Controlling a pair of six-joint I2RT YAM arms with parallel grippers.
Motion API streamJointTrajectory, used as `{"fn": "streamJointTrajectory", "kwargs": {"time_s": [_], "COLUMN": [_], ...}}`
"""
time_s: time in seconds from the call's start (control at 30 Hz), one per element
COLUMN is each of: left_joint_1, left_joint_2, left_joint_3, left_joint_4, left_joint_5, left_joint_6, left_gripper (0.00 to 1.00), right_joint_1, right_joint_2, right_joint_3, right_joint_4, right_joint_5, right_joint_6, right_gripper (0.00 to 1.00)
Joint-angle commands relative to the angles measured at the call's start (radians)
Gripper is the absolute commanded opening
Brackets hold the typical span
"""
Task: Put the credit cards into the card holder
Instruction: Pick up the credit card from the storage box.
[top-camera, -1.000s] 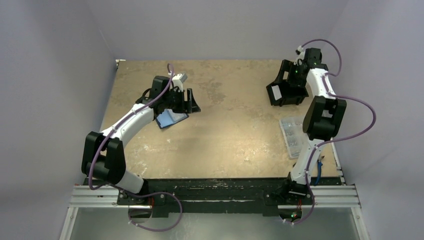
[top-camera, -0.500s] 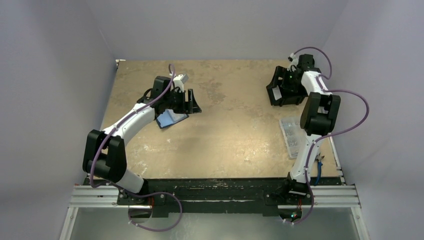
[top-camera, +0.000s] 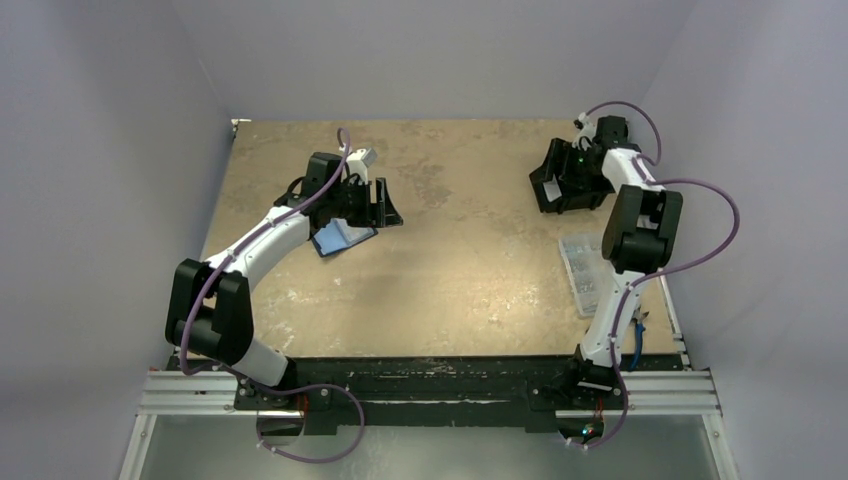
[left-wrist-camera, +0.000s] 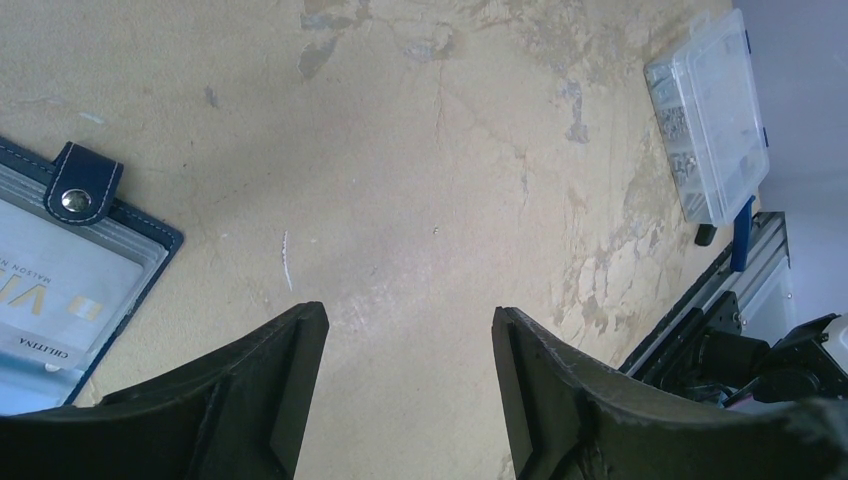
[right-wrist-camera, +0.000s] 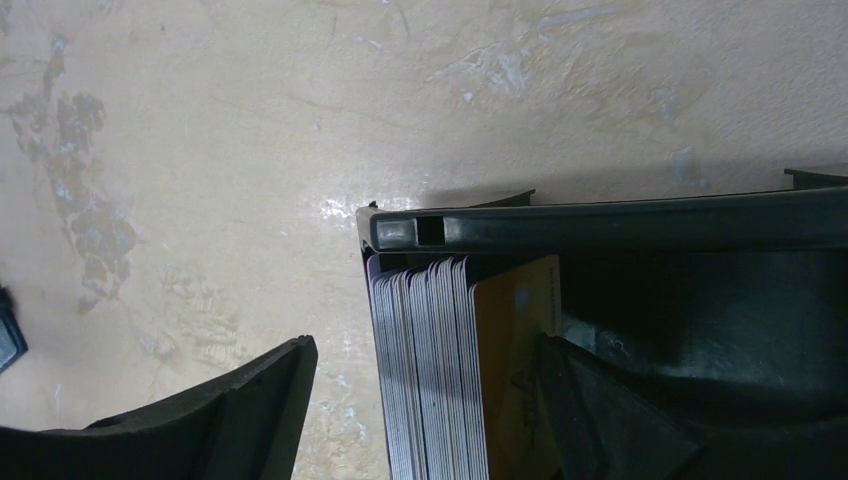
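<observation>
**A:** Whereabouts of the small flat navy-blue folding card holder (top-camera: 340, 238)?

**B:** Lying open on the left half of the surface (top-camera: 450, 290), about midway between the far and near edges. Grey-blue inside facing up, snap tab (left-wrist-camera: 85, 185) flat, a pale card (left-wrist-camera: 60, 290) showing in its pocket. Just beside the left pincer (left-wrist-camera: 410, 315): jaws apart, nothing between, hovering over bare surface.

**A:** And the stack of thin plastic credit cards (right-wrist-camera: 400, 420)?

**B:** Standing on edge in the black open-sided box (right-wrist-camera: 640, 225), near the far right corner. Gold-coloured card (right-wrist-camera: 515, 370) at the inner end. Right pincer (right-wrist-camera: 425, 345) astride the stack, jaws wide, not pinching; clear gap on the outer side.

**A:** Handling?

**B:** Probably light, stiff and slick. Packed tight, so likely to lift out several at once or fan apart. Best pinched across the flat faces at the exposed edge, one card only. As for the holder: soft, thin, likely to slide when pushed. Better pinned near the spine or tab side while feeding a card in.
</observation>
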Motion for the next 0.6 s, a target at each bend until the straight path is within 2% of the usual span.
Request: {"fn": "streamJointTrajectory", "kwargs": {"time_s": [0.0, 0.37, 0.57], "left_joint_1": [-0.003, -0.003, -0.003], "left_joint_2": [0.004, 0.004, 0.004], "left_joint_3": [-0.006, -0.008, -0.010], "left_joint_4": [0.041, 0.044, 0.046], "left_joint_5": [0.018, 0.022, 0.024], "left_joint_6": [-0.004, -0.007, -0.007], "left_gripper": [0.66, 0.66, 0.66], "right_joint_1": [0.006, 0.006, 0.006], "right_joint_2": [-0.075, -0.129, -0.126], "right_joint_3": [-0.019, -0.045, -0.056], "right_joint_4": [0.010, 0.033, 0.039], "right_joint_5": [-0.060, -0.082, -0.088], "right_joint_6": [-0.001, 0.017, 0.021], "right_gripper": [0.88, 0.79, 0.69]}}
